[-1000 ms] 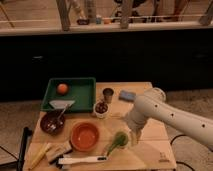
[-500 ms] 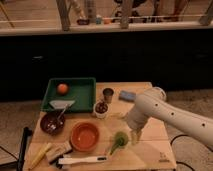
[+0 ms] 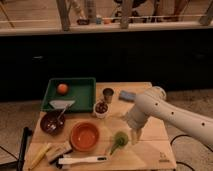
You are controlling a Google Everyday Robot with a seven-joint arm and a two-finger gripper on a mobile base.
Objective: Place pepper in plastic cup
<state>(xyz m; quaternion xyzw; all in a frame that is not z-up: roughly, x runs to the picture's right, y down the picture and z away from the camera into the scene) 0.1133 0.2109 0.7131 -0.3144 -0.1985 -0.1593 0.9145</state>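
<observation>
The small round green plastic cup stands on the wooden table, right of the orange bowl. A slim light-green pepper lies slanted at the cup's lower-left edge, touching it; I cannot tell whether its upper end is inside the cup. My gripper hangs at the end of the white arm, which reaches in from the right. The gripper is just right of the cup, close to the tabletop.
An orange bowl sits left of the cup. Behind are a white cup with dark contents, a grey metal cup, a blue sponge and a green tray holding an orange. A dark bowl, yellow sticks and a white brush lie at the front left.
</observation>
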